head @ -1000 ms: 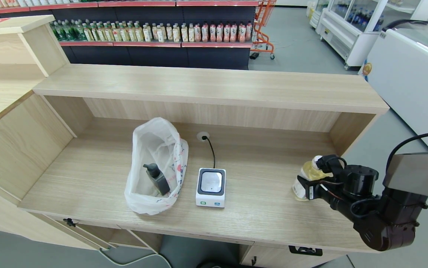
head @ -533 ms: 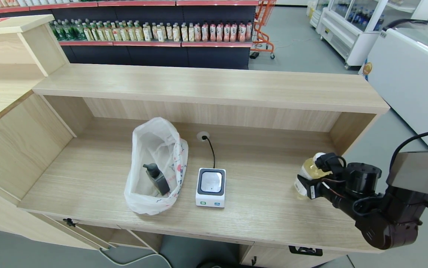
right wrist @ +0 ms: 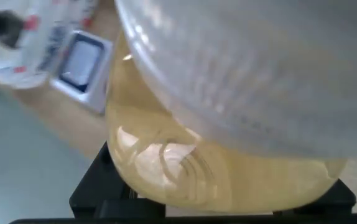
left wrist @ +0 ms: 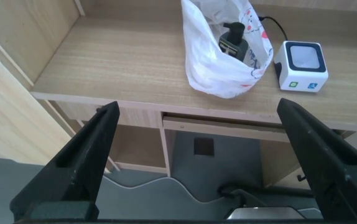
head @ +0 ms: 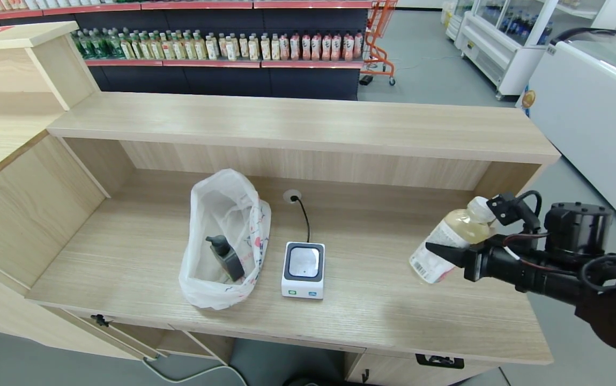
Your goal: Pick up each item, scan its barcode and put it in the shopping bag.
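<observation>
My right gripper point(head: 460, 244) is shut on a clear bottle of yellowish drink point(head: 450, 239) with a white cap and white label, held tilted above the right end of the counter. The same bottle point(right wrist: 216, 143) sits close up in the right wrist view. The white barcode scanner point(head: 303, 268) sits at the counter's middle, also the scanner point(left wrist: 300, 65) in the left wrist view. Left of it stands the open white shopping bag point(head: 243, 209) with a dark pump bottle point(head: 226, 258) inside. My left gripper point(left wrist: 200, 155) hangs open higher than the counter's front edge, holding nothing.
The wooden counter point(head: 372, 300) has a raised back ledge point(head: 297, 126) and side walls. A black cable point(head: 304, 217) runs from the scanner to a hole at the back. Shelves of drinks and freezers stand in the room behind.
My right gripper has lifted the bottle off the counter and tilted it, its base now pointing towards the scanner. The bag, scanner and pump bottle have not moved.
</observation>
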{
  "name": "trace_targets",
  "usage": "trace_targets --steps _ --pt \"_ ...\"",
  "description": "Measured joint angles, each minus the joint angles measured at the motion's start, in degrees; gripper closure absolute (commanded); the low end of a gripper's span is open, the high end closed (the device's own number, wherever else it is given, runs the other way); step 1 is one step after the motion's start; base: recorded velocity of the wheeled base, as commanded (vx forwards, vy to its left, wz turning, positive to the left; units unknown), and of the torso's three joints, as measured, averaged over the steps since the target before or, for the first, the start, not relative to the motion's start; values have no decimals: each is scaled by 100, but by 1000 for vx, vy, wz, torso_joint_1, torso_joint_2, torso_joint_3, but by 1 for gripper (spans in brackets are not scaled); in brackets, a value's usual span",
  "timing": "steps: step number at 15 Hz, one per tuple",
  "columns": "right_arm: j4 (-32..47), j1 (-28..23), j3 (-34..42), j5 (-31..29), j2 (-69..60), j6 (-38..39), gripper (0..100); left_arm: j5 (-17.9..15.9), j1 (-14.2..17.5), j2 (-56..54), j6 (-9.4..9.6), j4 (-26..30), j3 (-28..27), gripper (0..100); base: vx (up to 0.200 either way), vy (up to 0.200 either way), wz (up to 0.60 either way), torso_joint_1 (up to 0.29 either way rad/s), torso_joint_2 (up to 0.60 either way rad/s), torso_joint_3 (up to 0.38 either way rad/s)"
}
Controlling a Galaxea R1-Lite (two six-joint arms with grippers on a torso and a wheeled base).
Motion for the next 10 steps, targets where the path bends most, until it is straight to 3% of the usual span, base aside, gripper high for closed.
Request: trace_targets --steps 2,5,10 --pt "405 406 156 571 -578 252 100 2 -2 0 0 0 0 0 0 0 0 0 0 0" --pt "1034 1143 145 725 -1170 660 100 0 0 0 -2 0 0 0 0 0 0 0 0 0" --pt "1286 1820 74 1003 -1502 681 100 0 0 0 0 0 0 0 0 0 0 0 0 0"
